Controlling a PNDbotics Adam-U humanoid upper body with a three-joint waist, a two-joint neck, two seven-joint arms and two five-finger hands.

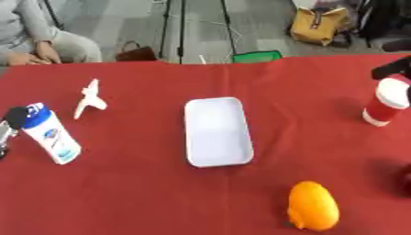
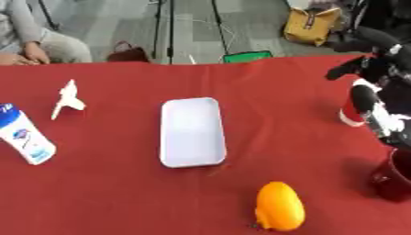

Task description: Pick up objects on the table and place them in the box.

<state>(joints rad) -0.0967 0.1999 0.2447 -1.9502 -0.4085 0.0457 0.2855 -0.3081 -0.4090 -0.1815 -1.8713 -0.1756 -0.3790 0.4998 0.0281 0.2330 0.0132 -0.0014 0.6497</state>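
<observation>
A shallow white box [image 1: 217, 133] lies in the middle of the red table. My right hand [image 2: 377, 78] reaches in from the upper right, and its open fingers [image 2: 364, 100] hover over a red cup with a white lid [image 1: 387, 102] standing near the right edge. A white bottle with a blue cap [image 1: 50, 134] stands at the left. Only a sliver of my left hand [image 1: 8, 125] shows at the left edge, right beside the bottle's cap. A small white toy [image 1: 88, 98] lies behind the bottle. An orange fruit-like object [image 2: 279, 206] sits at the front.
A dark red cup [image 2: 393, 176] stands at the right edge in front of my right hand. The red cloth [image 1: 136, 193] is bare between the bottle and the orange object. Beyond the far edge are a seated person, tripod legs and a yellow bag [image 1: 319, 24].
</observation>
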